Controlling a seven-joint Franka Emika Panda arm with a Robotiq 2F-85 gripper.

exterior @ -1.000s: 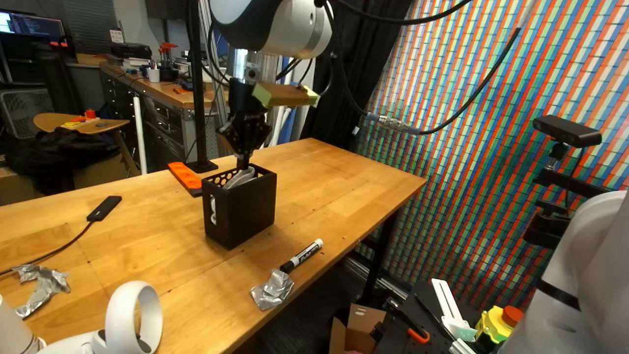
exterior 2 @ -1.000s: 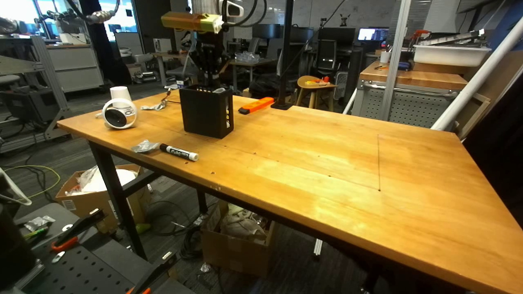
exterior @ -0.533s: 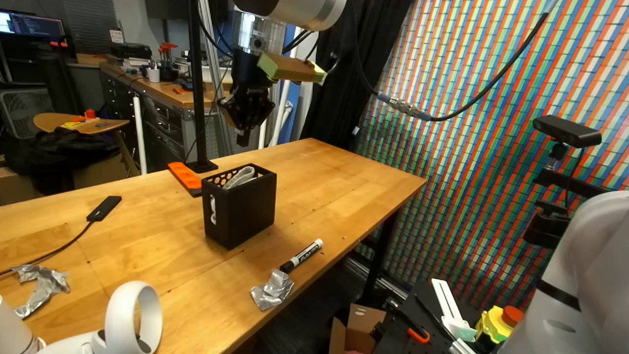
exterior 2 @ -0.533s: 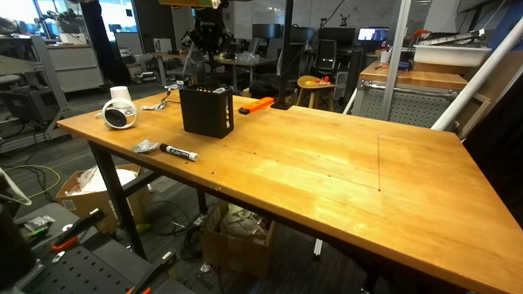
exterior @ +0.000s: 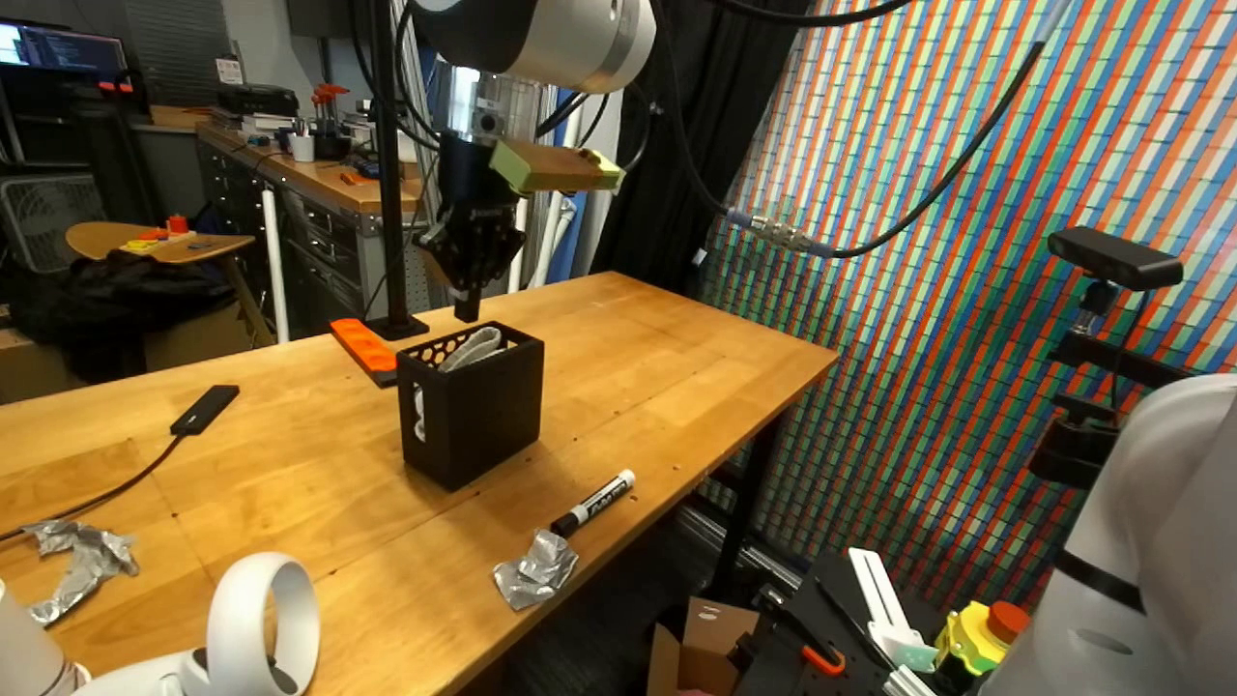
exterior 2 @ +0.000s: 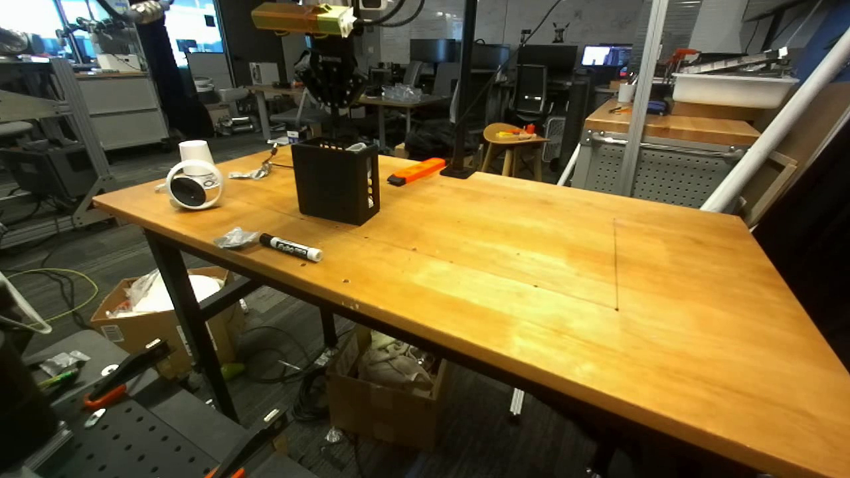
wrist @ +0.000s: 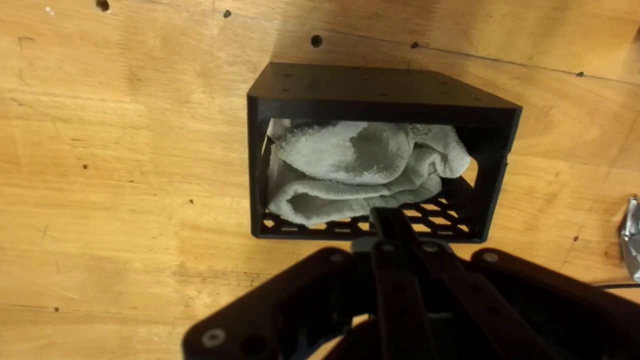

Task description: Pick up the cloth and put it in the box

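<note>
Beside a multicoloured striped backdrop (exterior: 918, 406), a honey-coloured wooden worktop (exterior: 667, 358) is carrying a black rectangular box (exterior: 488, 416) holding a folded grey-white cloth (wrist: 345, 155). The black jointed pincer (wrist: 393, 223), pinched together, is hovering near the box, lower than half a second ago.

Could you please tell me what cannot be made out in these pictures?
Underside of the cloth: wrist view, hidden by its own upper folds.
Most of the cloth: both exterior views, hidden by the walls of the box.
Silvery scrap: wrist view, cut off by the right edge.
Text on the monitor: an exterior view, too small.
</note>
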